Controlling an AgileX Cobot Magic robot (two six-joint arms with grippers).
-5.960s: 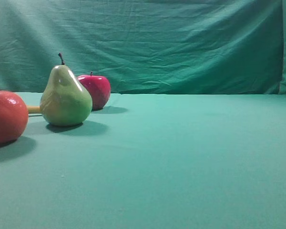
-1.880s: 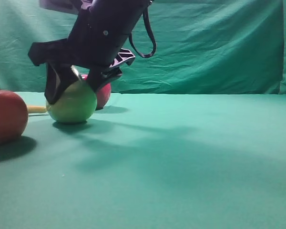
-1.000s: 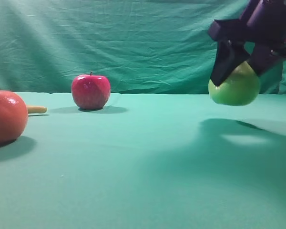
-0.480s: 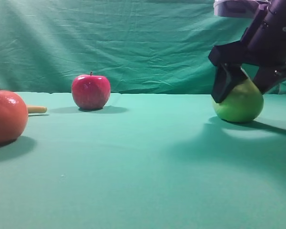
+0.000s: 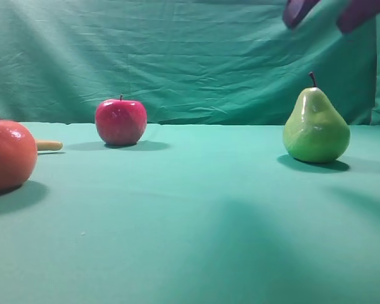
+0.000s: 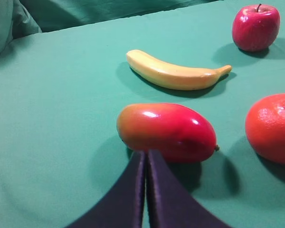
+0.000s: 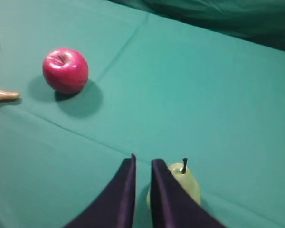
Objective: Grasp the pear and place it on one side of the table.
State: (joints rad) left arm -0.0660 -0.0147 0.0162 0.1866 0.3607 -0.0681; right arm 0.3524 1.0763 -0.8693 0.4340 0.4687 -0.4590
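Taking the round red apple [image 5: 120,121] as my landmark, the high view showed me the glossy yellow-green pear [image 5: 315,130] standing upright on the teal cloth-covered table [image 5: 190,221], well to the right of the apple, with nothing touching it. The right gripper [image 5: 326,11] appeared there only as two dark purple tips above the pear, against the wrinkled teal backdrop [image 5: 177,57].

The right wrist view added what the high view hid: the claw's fingers [image 7: 126,190] stood with a slim gap, released and holding nothing, the pear just beside them and below.

Only the left wrist view showed the smooth red-and-orange mango [image 6: 166,132], nearer than the apple, and the whole yellow banana [image 6: 173,76] between mango and apple. The left gripper [image 6: 146,153] was clenched, fingers pressed together, empty, just short of the mango.

I counted one pear, one apple, one large dimpled orange-red fruit [image 5: 9,155] left of the apple, one banana, one mango, two grippers.
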